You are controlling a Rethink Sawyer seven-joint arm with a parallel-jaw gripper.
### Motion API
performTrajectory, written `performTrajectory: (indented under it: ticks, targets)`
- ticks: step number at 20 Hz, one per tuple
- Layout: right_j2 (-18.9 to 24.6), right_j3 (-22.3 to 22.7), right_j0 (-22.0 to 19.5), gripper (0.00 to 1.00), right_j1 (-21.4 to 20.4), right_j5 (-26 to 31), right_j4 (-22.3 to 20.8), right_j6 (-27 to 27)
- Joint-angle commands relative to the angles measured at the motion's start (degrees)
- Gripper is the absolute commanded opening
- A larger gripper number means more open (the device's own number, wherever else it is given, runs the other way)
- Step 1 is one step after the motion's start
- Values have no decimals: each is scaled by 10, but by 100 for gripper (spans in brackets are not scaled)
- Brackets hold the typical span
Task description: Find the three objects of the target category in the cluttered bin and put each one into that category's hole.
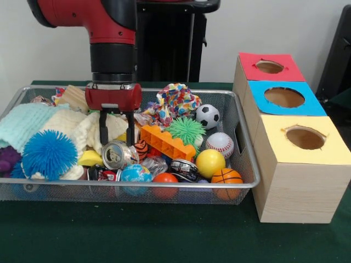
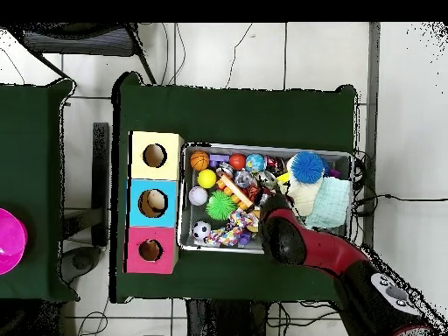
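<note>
While the red and black arm hangs over the wire bin, its gripper points down at a slant with its two dark fingers spread apart and nothing between them. The tips sit just above a crushed silver can, which lies at six o'clock from the gripper in the front view.

At three o'clock from the gripper lies an orange toy brick, and beyond it a green spiky ball. A soccer ball rests at two o'clock, a baseball past the green ball, a yellow ball and a small basketball at four o'clock. A globe ball and an orange ball lie at the near wall, around five o'clock. At eight o'clock sits a blue spiky ball, on cream and mint knitted cloths.

Just beside the bin, at three o'clock, stand three wooden boxes with round holes: the red box farthest, the blue box in the middle, the yellow box nearest.

Seen from overhead, the arm covers the bin's lower right part, and the boxes touch the bin's edge at nine o'clock.
</note>
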Motion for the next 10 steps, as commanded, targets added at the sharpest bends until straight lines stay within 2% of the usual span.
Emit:
performTrajectory:
  ticks: [1,7,10]
  targets:
    - [114,-35,-42,100,79,124,-42,-8]
    - [150,45,-68,100,58,164,-28,13]
    - [162,71,-75,100,48,184,-18,18]
